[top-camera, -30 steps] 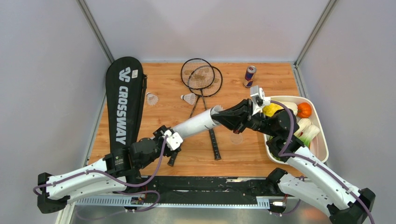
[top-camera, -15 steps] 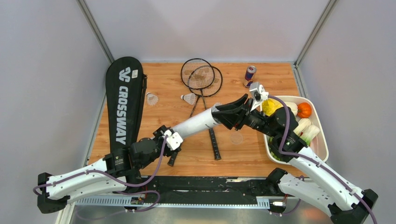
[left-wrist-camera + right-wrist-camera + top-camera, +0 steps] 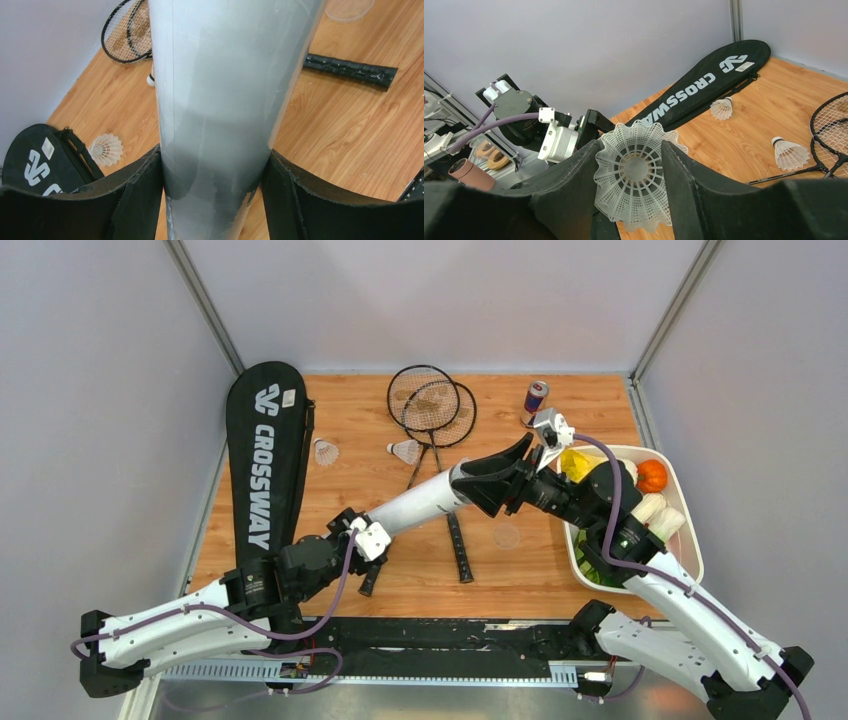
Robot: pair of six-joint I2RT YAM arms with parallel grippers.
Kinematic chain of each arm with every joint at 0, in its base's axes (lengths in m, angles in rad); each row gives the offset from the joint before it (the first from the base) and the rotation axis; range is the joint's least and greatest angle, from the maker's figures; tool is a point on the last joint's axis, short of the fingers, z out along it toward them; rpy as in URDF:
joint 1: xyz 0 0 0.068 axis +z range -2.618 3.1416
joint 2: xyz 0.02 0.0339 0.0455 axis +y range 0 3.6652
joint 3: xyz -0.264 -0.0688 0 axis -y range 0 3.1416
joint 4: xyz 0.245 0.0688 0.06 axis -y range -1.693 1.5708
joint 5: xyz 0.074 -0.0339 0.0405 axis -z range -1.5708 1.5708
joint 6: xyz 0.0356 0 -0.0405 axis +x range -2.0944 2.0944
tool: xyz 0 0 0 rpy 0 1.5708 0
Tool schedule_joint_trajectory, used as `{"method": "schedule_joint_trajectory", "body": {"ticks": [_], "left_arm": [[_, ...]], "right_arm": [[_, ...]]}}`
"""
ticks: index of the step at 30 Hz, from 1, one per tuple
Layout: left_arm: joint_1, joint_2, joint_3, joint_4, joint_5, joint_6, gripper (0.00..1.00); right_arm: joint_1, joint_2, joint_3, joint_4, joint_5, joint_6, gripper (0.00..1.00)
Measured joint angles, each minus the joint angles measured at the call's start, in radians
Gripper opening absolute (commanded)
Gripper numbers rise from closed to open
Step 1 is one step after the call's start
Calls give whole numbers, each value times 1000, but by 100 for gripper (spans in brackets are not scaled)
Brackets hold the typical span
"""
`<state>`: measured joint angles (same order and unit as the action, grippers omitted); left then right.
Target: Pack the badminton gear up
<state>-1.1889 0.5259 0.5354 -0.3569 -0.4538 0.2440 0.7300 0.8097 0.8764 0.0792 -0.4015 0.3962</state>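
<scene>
My left gripper (image 3: pixel 366 536) (image 3: pixel 215 165) is shut on the white tube (image 3: pixel 420 504) (image 3: pixel 225 95) and holds it tilted up toward the right arm. At the tube's upper mouth is my right gripper (image 3: pixel 487 480) (image 3: pixel 631 155), its jaws spread. A white shuttlecock (image 3: pixel 634 175) sits between them, skirt toward the camera, hiding the tube's mouth. Two more shuttlecocks (image 3: pixel 326 452) (image 3: pixel 405 451) lie on the table. Two black rackets (image 3: pixel 432 405) lie crossed at the back. The black CROSSWAY bag (image 3: pixel 265 460) lies along the left side.
A red-and-blue can (image 3: pixel 535 402) stands at the back right. A white tray (image 3: pixel 692 550) of vegetables sits under the right arm. A clear round lid (image 3: pixel 506 536) lies on the wood near the racket handles (image 3: pixel 460 552).
The right gripper's jaws have spread from shut to open around the shuttlecock at the tube's mouth, and the right wrist has shifted slightly toward the back of the table. The left arm and tube have stayed still.
</scene>
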Motion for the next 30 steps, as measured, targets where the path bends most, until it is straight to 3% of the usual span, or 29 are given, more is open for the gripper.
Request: {"method": "schedule_joint_trajectory", "body": {"ticks": [4,10,14,25,30], "left_arm": [[0,0,0,2,0,-3,55],[0,0,0,2,1,-3,55],[0,0,0,2,1,-3,54],[0,0,0,2,1,-3,55],[0,1,0,-13,-1,-3,55]], "right_arm": [[0,0,33,-24,-1,0,54],[0,1,60,-44,0,-1,29],[0,5,62,-65,7,-2,24],[0,48,40,-91,9,10,22],[2,83,40,-113,8,21,33]]}}
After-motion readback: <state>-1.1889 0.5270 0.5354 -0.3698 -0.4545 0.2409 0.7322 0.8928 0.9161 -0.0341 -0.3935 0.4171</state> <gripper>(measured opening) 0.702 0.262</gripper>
